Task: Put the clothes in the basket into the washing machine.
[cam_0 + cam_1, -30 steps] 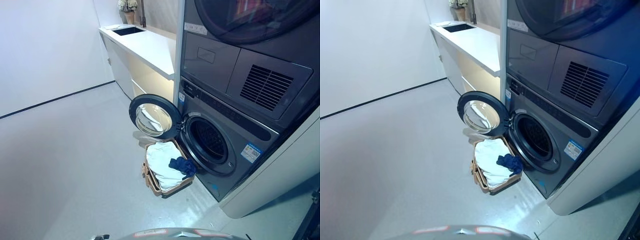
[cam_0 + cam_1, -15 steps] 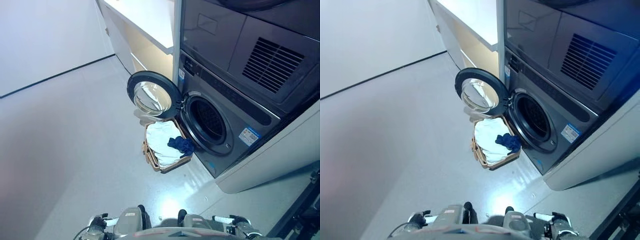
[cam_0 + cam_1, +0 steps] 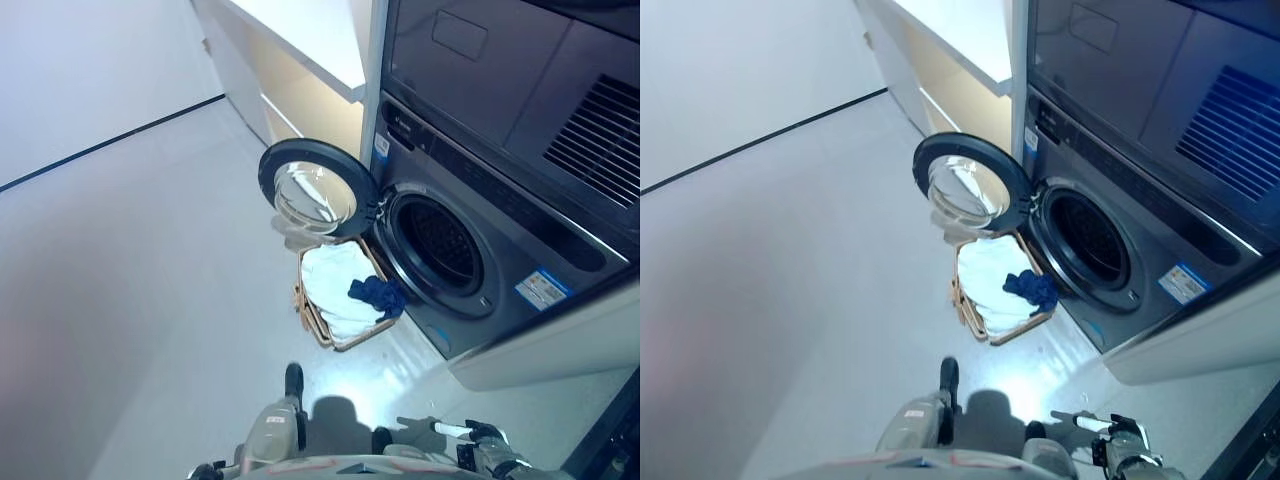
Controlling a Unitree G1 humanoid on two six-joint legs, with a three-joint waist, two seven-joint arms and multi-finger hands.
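**Approach, nothing picked up yet**

I see the basket (image 3: 342, 308) on the floor, touching the washer (image 3: 470, 270), white clothes (image 3: 335, 297) and a blue item (image 3: 377, 294) inside. Door (image 3: 315, 188) open. Both hands partly show. Next I must close in and reach down.

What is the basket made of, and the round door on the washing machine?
The basket looks like tan woven wicker or maybe plastic; its rim shows a ribbed weave. The door looks like clear, shiny glass in a dark ring, probably plastic; light glints off the pane.
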